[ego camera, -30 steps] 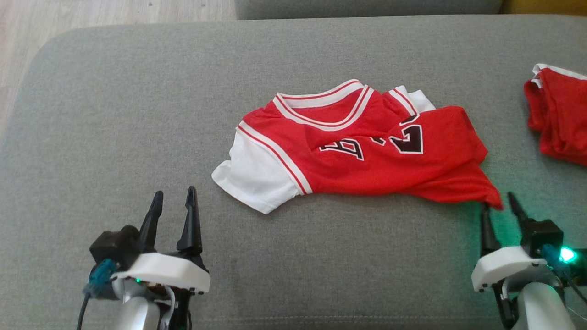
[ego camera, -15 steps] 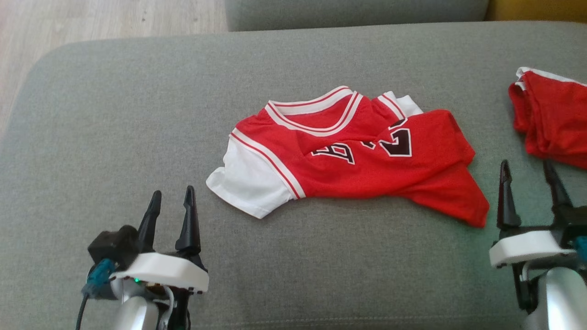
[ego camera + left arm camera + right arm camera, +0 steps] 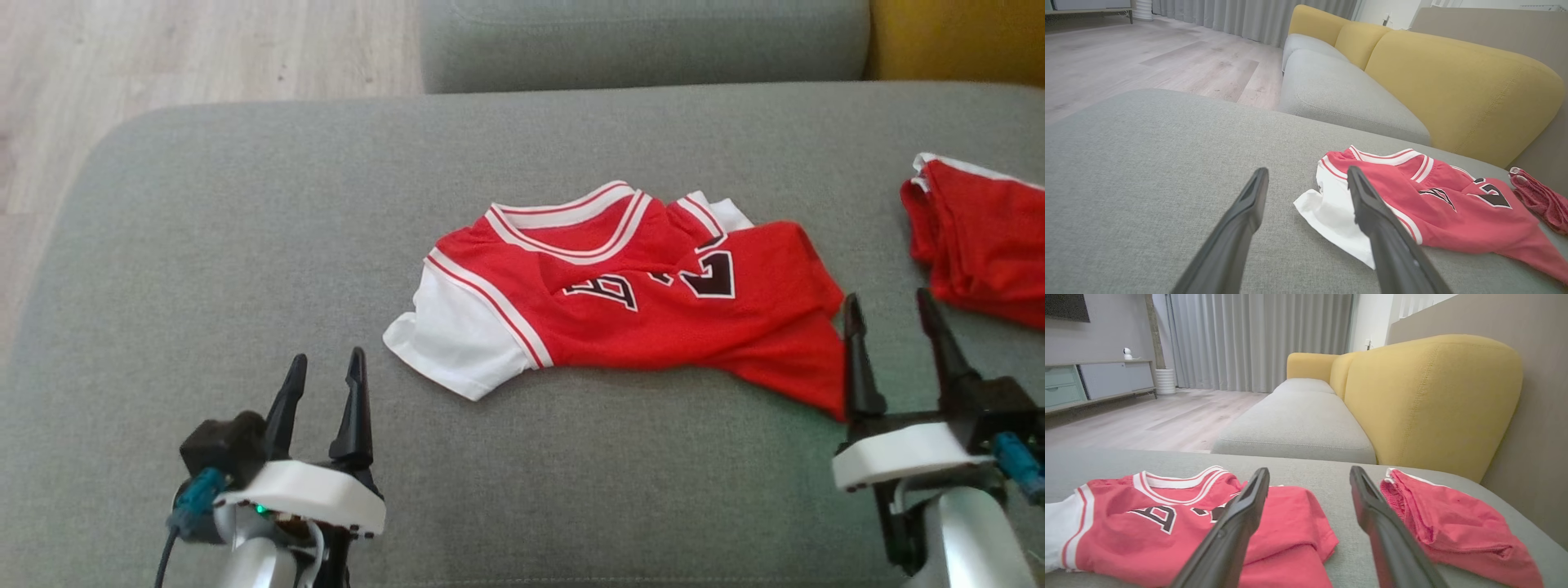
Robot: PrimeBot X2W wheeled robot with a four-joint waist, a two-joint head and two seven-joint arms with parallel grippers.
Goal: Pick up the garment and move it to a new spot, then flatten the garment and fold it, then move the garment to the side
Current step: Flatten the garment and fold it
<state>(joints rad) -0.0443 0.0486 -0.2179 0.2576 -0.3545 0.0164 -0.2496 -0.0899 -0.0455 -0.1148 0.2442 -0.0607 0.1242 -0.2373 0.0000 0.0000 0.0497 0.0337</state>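
Right end effector (image 3: pixel 887 296) stands open and holds nothing, its fingers spread at the near right corner of the red jersey (image 3: pixel 653 318). A second ago its tips sat at that same hem corner, lower in the head view. Half a second ago it had drawn off to the right with bare cushion between it and the cloth. Now its inner finger crosses the hem edge again, though whether it touches the fabric cannot be told. The whole head view has also slid since then, so the camera moved, and the jersey keeps the same crumpled shape. Left end effector (image 3: pixel 327 356) is likewise open and empty, posed as before, with a strip of bare grey cushion (image 3: pixel 204 245) between its tips and the white sleeve. The jersey lies near the middle of that cushion, collar away from the robot, its lower part folded up across the black lettering and one white sleeve spread toward the left. Just right of the right end effector's outer finger lies a second bunched red garment (image 3: pixel 980 237), apart from the jersey, leaving a narrow lane of cushion between the two. Beyond are another grey seat (image 3: pixel 645 41), a yellow sofa back (image 3: pixel 955 37) and pale wood floor (image 3: pixel 204 49).
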